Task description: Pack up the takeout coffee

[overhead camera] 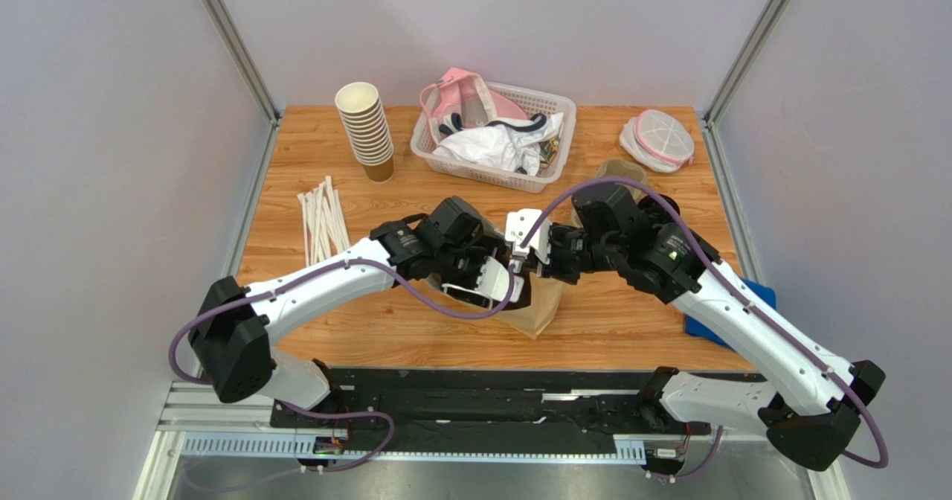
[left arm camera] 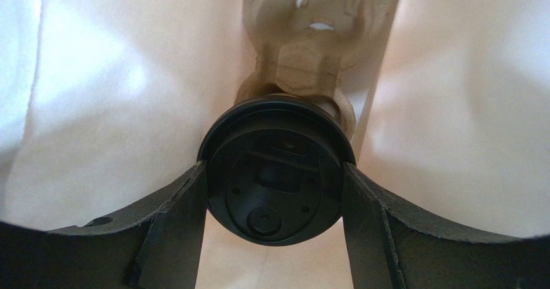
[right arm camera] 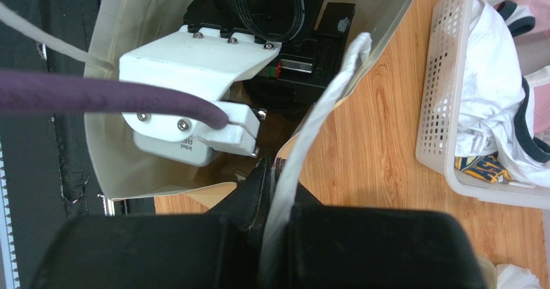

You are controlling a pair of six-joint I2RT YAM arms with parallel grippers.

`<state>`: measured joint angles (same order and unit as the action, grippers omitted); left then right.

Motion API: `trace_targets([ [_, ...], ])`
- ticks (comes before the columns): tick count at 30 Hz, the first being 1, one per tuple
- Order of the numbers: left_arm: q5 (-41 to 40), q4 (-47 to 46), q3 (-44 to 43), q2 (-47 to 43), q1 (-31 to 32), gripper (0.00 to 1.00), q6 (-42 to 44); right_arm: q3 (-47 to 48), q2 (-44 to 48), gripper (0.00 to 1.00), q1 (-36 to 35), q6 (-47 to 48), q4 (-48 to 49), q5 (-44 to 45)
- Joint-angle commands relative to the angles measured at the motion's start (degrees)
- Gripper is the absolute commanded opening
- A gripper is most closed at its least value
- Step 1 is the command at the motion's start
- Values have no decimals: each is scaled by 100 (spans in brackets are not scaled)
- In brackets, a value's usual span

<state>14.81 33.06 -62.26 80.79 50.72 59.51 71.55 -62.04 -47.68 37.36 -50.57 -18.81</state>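
- The wooden surface (overhead camera: 626, 321) is flat and hard, with visible grain.
- A paper bag (overhead camera: 541, 308) stands near its middle, between the two arms. It is brown outside and pale and smooth inside, with thin walls that would crease easily.
- A white plastic basket (overhead camera: 567, 132) with a lattice wall sits at the far edge, well apart from the bag, with crumpled cloth in it.
- A stack of lidless paper cups (overhead camera: 367, 132) stands to the basket's left.
- A moulded pulp carrier (left arm camera: 310, 50), rough and rounded, lies low inside the bag.
- The coffee (left arm camera: 274, 173) is inside the bag, at the carrier's near end. Only its round black lid shows, smooth plastic with a raised rim. I cannot tell whether the cup is seated in the carrier.
- The left fingers (left arm camera: 177, 224) are clamped on opposite sides of the lid.
- The right fingers (right arm camera: 255, 195) are pinched on the bag's rim, holding the mouth open.
- The coffee probably handles as a soft-walled cup under a stiff, slick lid. The rim is the firm place to grip, but a lid can pop off, so it should be kept upright.
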Motion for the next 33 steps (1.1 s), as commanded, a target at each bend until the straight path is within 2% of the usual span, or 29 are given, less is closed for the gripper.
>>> trace_targets([
  [1,417,666,-312,577,-290,8,-282,491,-203,0,206,-62,-181,-712],
  [8,655,1220,-866,1219,-589,6,-150,667,-528,0,751,-63,-314,-1098],
  [24,374,1326,-744,1870,-669,7,96,615,-766,0,1138,245,-428,-1441],
  [28,242,1230,-700,1861,-669,14,97,580,-748,0,1147,315,-463,-1459],
  [29,233,1221,-769,1835,-669,20,62,580,-739,0,1147,333,-454,-1459],
  [33,347,1168,-1016,1572,-660,34,-272,544,-695,0,1156,359,-445,-1468],
])
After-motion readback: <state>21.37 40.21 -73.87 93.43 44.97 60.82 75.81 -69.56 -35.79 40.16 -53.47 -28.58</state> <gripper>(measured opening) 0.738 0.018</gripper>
